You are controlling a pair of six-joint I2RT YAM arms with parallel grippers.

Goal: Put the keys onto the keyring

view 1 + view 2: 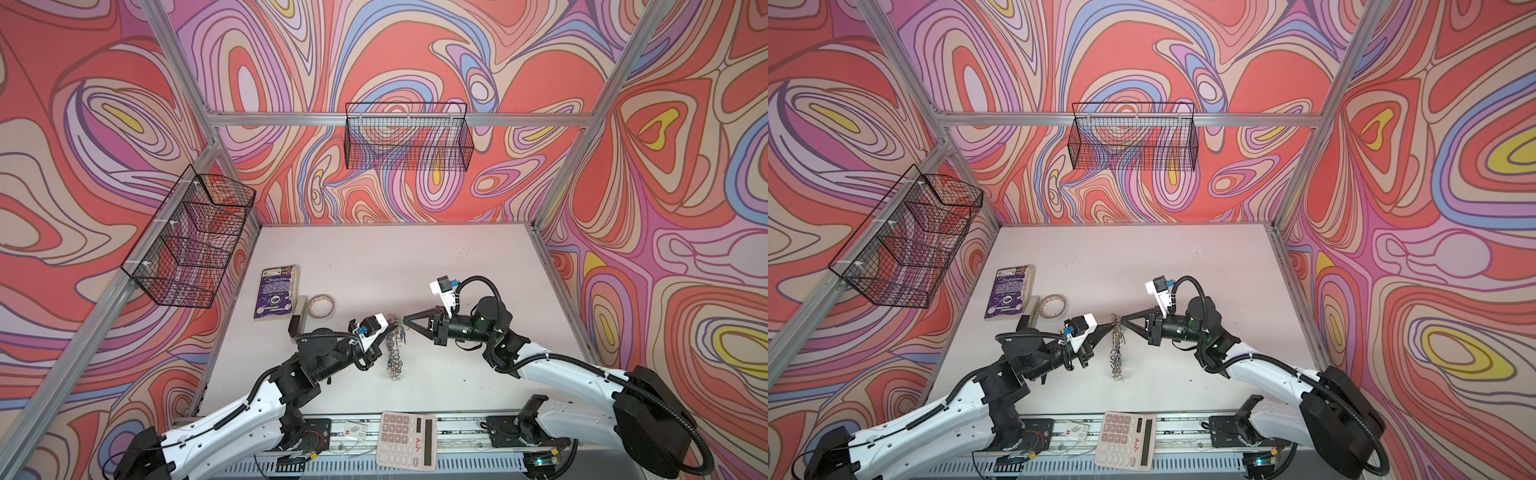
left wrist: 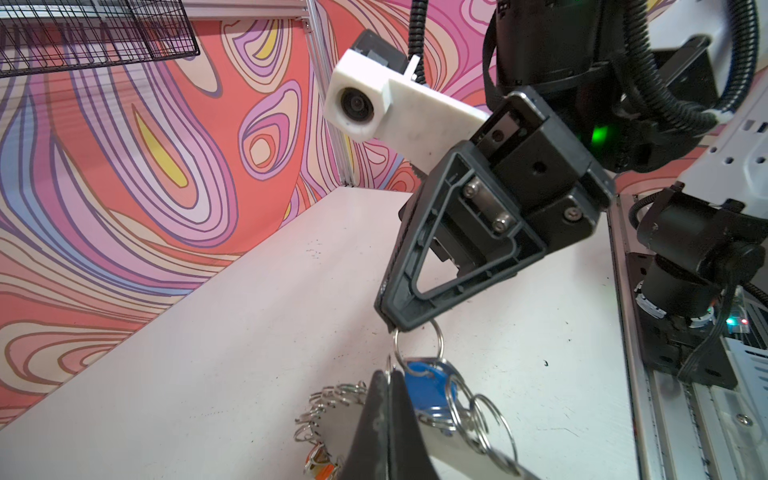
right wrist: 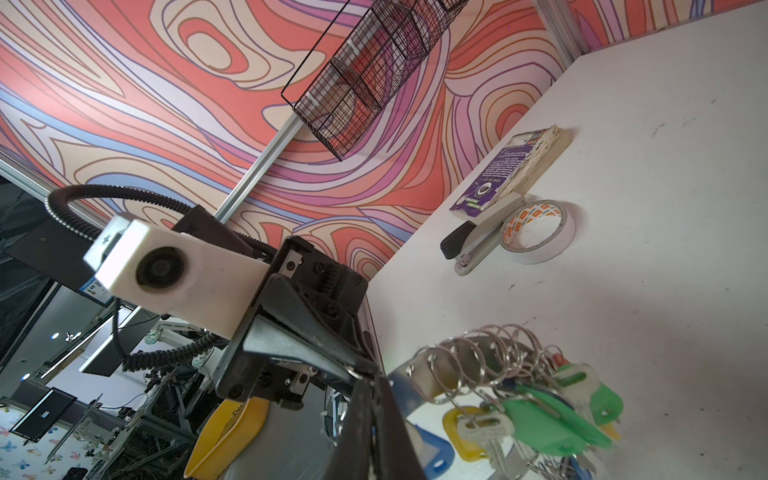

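Three sides of the counter [image 1: 457, 257] are shut in by patterned walls and aluminium rails. The near edge carries the arm bases and a calculator [image 1: 406, 440]. A wire basket [image 1: 409, 141] hangs on the back wall and a second basket [image 1: 191, 241] on the left wall, both above the working surface. A book [image 1: 276, 293], a stapler [image 1: 300, 318] and a tape roll [image 1: 321, 306] sit together at the left. The rear and right of the counter lie open, as does the strip between the arms and the near rail.

The keyring [image 1: 395, 353] is near mid-counter, standing on edge in both top views, between the two hands and running from their tips toward the near rail. Its keys [image 3: 552, 419] crowd the lower rim with green, yellow and blue tags. I cannot tell whether the lowest ones touch the counter.

The left hand [image 1: 388, 330] and right hand [image 1: 406, 321] meet tip to tip at the keyring's upper end. In the left wrist view the right hand's fingers are pressed together, pinching the split ring of the blue-tagged key [image 2: 428, 388]. The left hand's fingers [image 2: 388, 415] are also closed, clamped on a small ring at the keyring's rim just beside that blue tag.
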